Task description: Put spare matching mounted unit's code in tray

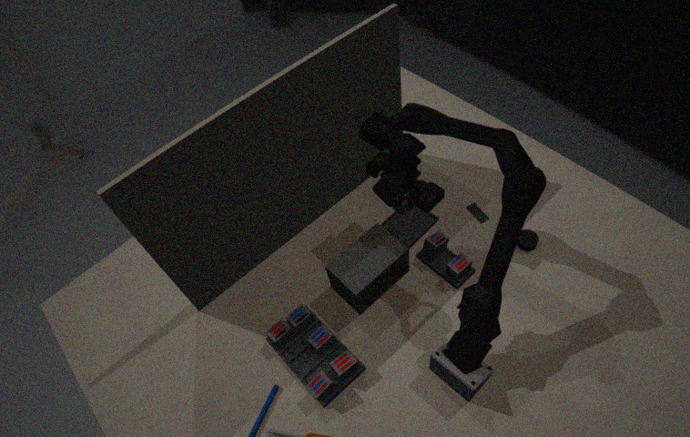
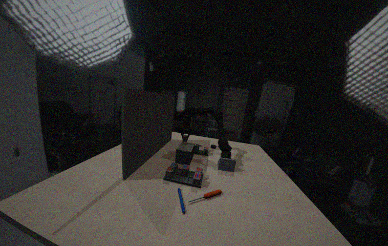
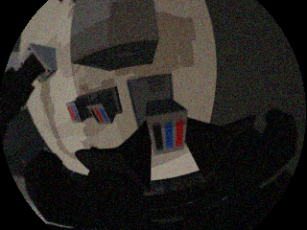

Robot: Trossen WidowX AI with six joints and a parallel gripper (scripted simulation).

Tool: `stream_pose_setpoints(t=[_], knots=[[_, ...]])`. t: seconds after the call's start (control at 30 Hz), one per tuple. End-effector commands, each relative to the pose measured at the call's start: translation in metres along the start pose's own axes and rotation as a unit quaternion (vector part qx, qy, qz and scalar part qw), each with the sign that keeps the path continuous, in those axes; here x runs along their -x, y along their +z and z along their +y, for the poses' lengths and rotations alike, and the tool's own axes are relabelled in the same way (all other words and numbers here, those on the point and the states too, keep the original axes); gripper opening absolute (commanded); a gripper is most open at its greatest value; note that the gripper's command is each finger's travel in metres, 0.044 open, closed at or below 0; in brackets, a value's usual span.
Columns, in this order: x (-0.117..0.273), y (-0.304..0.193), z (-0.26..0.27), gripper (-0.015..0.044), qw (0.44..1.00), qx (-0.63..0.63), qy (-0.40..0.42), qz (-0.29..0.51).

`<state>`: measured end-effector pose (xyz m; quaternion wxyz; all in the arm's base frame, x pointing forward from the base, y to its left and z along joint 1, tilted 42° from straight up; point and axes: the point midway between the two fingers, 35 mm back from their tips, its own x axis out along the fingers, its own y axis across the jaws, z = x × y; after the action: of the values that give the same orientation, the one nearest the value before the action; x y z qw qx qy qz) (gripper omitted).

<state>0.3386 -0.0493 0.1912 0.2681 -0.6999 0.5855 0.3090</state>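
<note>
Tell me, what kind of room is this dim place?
Probably a workshop or test bench: a robot arm stands on a pale table, with a rack of colour-striped spare parts and a screwdriver nearby. Its jaws are shut on a striped spare.

The top camera is hanging high over the pale beige table [image 1: 582,346] and tilting down at an angle, taking in the whole black jointed arm [image 1: 506,216] plus the tall dark grey upright panel [image 1: 240,195]. The exterior one is sitting way further back, off the table's near end, looking along it — everything's tiny there, same panel [image 2: 146,127] on the left. The wrist camera is riding on the arm, looking down close-up through a round fisheye. All three are catching the big grey box-shaped unit [image 1: 368,265] [image 2: 184,152] [image 3: 115,26] — that's the shared bit.
</note>
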Motion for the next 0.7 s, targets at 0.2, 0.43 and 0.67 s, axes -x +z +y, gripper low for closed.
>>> stream_pose_setpoints(t=[0.2, 0.43, 0.67], knots=[[-0.008, 0.0, 0.0, 0.0, 1.0, 0.002, 0.0, 0.0], [-0.014, 0.0, 0.0, 0.0, 1.0, 0.002, 0.0, 0.0], [-0.019, 0.0, 0.0, 0.0, 1.0, 0.002, 0.0, 0.001]])
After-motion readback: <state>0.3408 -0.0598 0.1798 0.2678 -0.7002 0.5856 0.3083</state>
